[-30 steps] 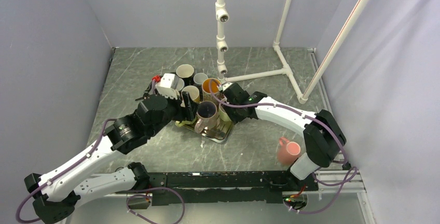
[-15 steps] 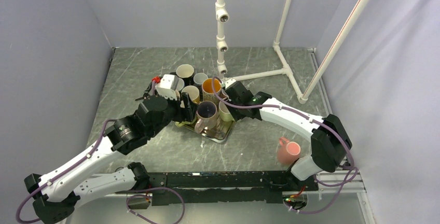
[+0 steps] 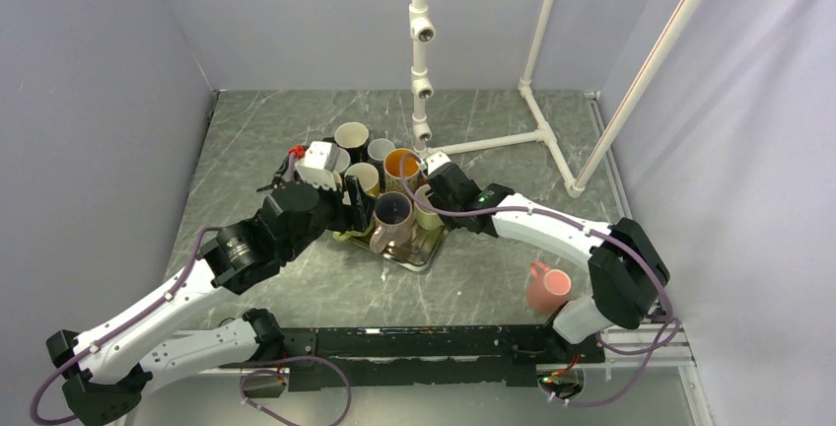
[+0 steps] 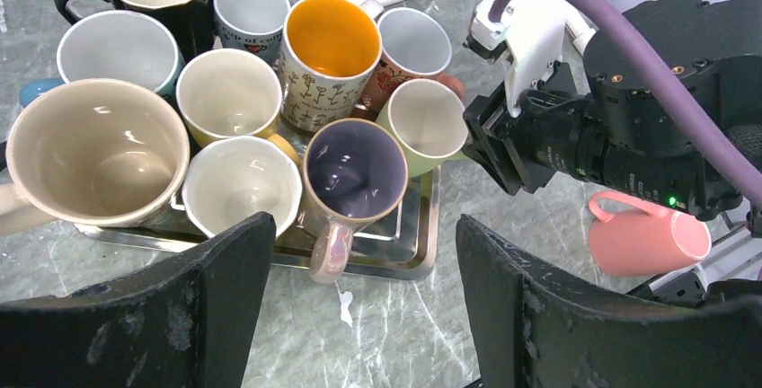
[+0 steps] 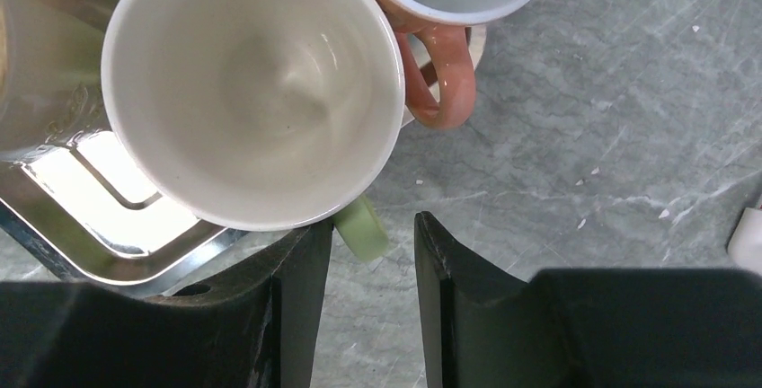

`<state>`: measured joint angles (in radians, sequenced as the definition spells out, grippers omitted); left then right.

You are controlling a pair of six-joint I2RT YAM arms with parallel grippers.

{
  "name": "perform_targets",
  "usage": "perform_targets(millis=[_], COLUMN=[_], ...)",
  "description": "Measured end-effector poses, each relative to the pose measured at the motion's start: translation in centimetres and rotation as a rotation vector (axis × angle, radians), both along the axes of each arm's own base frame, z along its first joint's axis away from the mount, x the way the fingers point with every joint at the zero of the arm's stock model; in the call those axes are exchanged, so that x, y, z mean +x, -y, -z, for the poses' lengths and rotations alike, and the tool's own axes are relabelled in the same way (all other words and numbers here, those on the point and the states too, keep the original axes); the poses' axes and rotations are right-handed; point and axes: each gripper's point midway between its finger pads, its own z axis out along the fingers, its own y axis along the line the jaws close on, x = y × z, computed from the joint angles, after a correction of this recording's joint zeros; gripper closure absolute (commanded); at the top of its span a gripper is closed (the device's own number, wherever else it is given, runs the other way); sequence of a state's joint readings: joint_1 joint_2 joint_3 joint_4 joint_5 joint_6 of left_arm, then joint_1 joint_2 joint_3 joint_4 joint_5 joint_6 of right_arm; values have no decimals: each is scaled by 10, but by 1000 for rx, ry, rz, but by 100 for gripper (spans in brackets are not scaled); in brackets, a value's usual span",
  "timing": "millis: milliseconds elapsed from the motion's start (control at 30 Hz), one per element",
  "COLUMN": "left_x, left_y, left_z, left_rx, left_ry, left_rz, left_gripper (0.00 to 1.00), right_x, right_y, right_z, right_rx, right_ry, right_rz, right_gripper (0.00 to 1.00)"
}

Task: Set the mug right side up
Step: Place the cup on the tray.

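mugs (image 4: 353,168) on the tray (image 4: 409,258) stood upright, but your pink mug (image 4: 642,235) right of it stood upside down; left gripper (image 4: 359,226) and right gripper (image 5: 368,226) hung apart, empty.

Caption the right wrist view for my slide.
Right end effector open astride the handle of the upright green mug at the tray edge.

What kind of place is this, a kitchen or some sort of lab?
Probably a robot lab test cell: plain walls box in a marbled table, a left arm and right arm are mounted at its near edge, and a white pipe frame stands behind.
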<state>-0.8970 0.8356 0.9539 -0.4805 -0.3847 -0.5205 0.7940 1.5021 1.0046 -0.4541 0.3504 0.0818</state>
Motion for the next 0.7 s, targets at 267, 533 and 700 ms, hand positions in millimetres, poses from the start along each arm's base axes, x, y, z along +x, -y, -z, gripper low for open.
perform_targets(millis=[267,533,700], left_x=[1,0,1], left_y=[-1,1,25], left_z=[0,4,21], left_rx=[1,0,50], left_ry=[1,-9,-37], left_rz=[-4,2,105], left_gripper=[21,19,11], right_x=[0,-21,-20], right_y=[-1,34,98], right_z=[-23,-89,-110], right_rx=[62,291,372], right_ry=[57,224,299], right_rz=[18,196,513], right_gripper=[51,30,27])
